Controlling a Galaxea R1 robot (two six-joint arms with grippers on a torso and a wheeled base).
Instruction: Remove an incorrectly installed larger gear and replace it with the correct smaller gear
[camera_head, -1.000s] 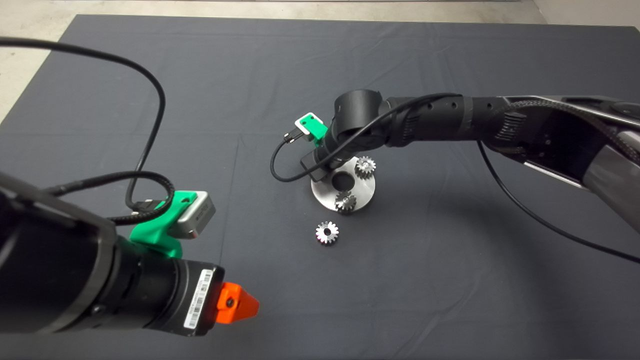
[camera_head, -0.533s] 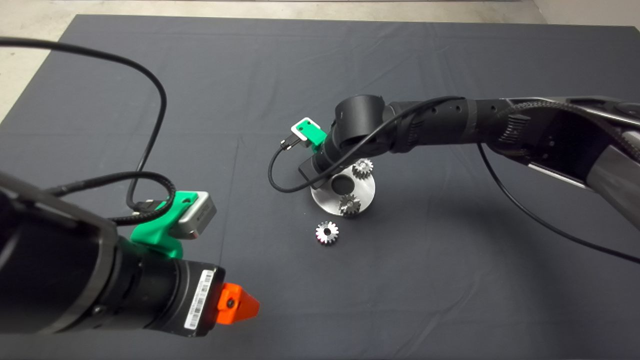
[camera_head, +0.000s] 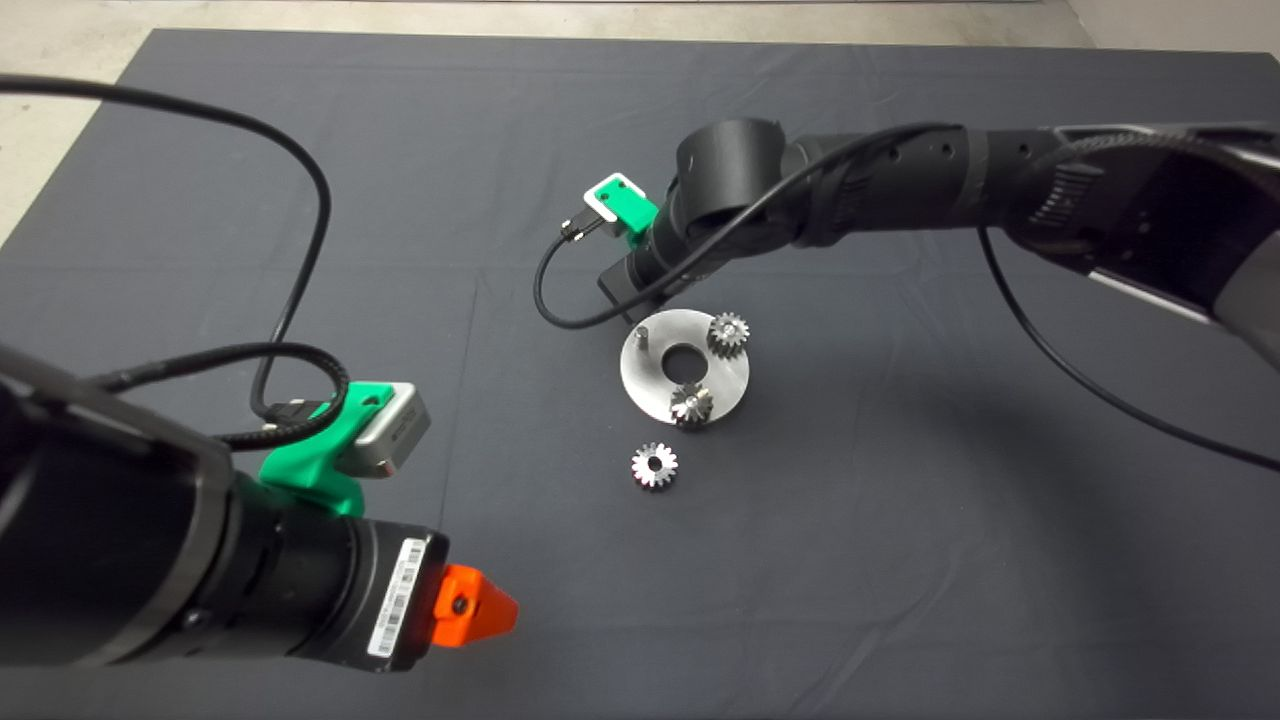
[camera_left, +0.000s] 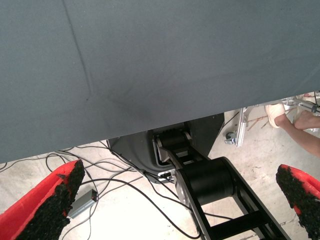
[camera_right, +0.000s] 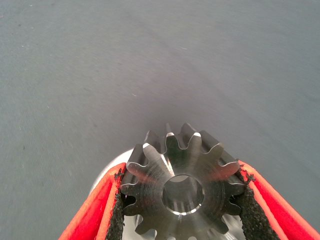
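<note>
Head camera looks down at mat (camera_head: 300, 150); wrist cameras view it closely.

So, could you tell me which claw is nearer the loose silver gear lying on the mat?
Right. The left claw waits well away from the loose silver gear; the right claw sits beyond the round steel plate.

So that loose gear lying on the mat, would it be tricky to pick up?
Probably a bit. The loose gear looks like solid steel, so likely stiff and heavy for its size. It lies flat, so it shouldn't roll. Its shiny metal may be slippery, though the teeth should give the fingers some bite.
</note>
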